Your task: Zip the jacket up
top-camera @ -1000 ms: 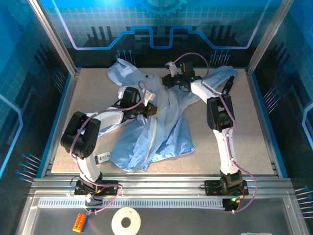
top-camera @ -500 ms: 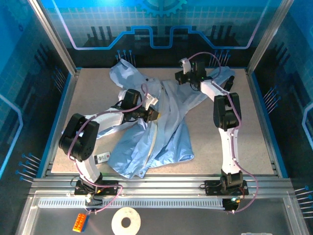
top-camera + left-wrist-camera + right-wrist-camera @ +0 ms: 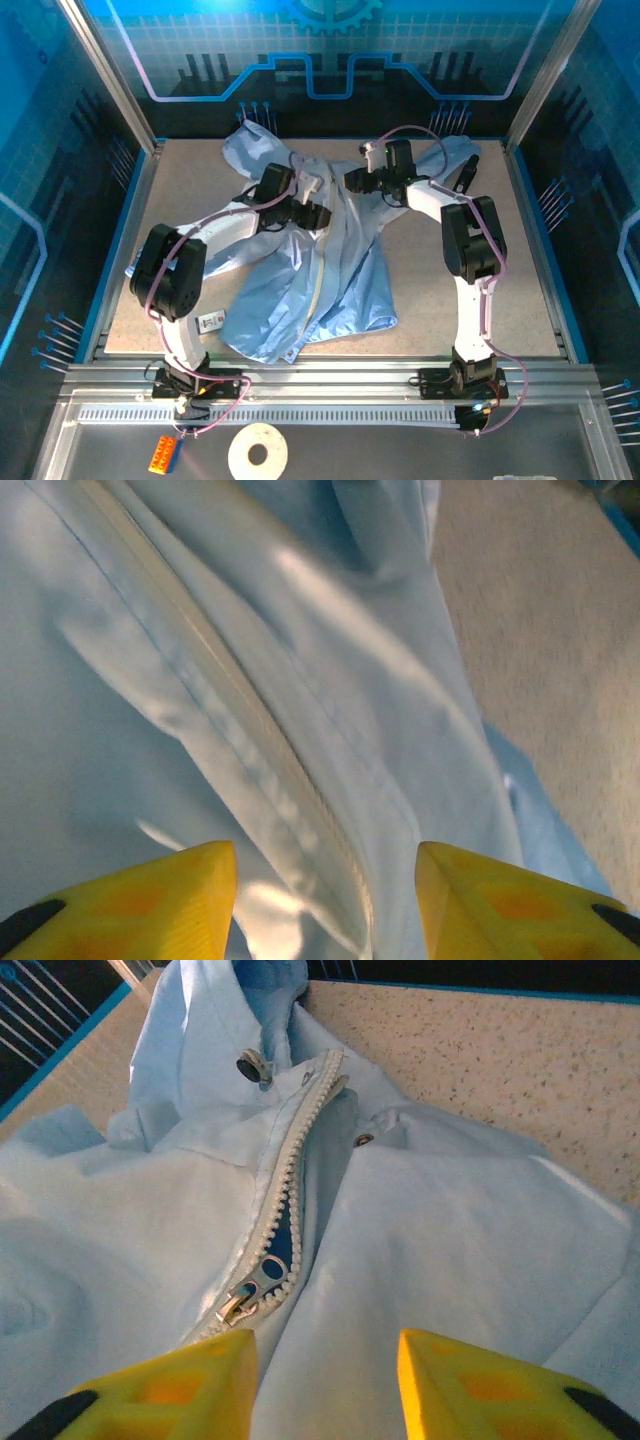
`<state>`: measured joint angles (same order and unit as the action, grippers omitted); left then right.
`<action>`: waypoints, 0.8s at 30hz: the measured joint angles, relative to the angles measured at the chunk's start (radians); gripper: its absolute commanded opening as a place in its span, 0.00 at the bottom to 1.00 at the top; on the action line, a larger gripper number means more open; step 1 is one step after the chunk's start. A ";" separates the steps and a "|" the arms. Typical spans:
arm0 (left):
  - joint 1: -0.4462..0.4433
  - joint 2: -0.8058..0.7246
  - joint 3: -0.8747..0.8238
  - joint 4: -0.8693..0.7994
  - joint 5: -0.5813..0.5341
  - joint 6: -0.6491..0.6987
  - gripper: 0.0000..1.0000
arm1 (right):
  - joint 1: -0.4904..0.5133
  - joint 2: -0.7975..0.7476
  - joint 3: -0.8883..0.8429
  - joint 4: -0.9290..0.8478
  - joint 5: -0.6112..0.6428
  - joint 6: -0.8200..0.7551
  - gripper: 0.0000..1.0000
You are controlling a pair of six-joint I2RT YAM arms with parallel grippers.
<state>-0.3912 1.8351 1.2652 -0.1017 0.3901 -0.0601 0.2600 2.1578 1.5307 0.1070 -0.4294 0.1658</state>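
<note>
Top external: the light-blue jacket (image 3: 345,265) lies spread and crumpled on the speckled table (image 3: 540,280). Its collar end is toward the far edge, its hem toward the arm bases, and one sleeve trails to the far right. A pale zipper strip (image 3: 318,280) runs down the front. The left gripper (image 3: 312,215) sits over the fabric beside the upper part of the strip. The right gripper (image 3: 355,180) sits over the collar area, near the left one but apart from it. A white tape roll (image 3: 257,452) and an orange brick (image 3: 163,455) lie on the near ledge, off the table. Left wrist: the yellow fingertips (image 3: 150,900) stand spread with nothing clamped between them, so the gripper is released. Wrinkled jacket cloth lies below, the zipper strip crosses it diagonally and passes under the gap, and bare table shows at the right. Right wrist: the yellow fingers (image 3: 170,1380) are likewise parted and hold nothing, so this gripper is released too. The metal zipper slider (image 3: 250,1295) lies just ahead of the left-hand finger, not touched. Beyond the slider a dark-blue gap shows between the two rows of teeth, which run on toward the collar. A dark snap button (image 3: 255,1065) sits on the collar flap, with a smaller snap (image 3: 363,1141) on the panel to its right.
</note>
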 measured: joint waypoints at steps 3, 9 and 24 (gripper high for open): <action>-0.005 0.057 0.132 -0.026 -0.066 -0.061 0.54 | 0.014 0.000 0.000 -0.002 0.003 0.014 0.49; -0.027 0.227 0.328 -0.103 -0.189 -0.134 0.55 | 0.039 0.000 -0.013 -0.026 0.016 0.050 0.49; -0.033 0.370 0.344 -0.115 -0.222 -0.169 0.00 | 0.037 -0.016 -0.092 -0.185 0.222 0.098 0.04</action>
<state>-0.4244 2.2047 1.6089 -0.2165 0.1677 -0.2291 0.2970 2.1418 1.4384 -0.0784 -0.2073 0.2642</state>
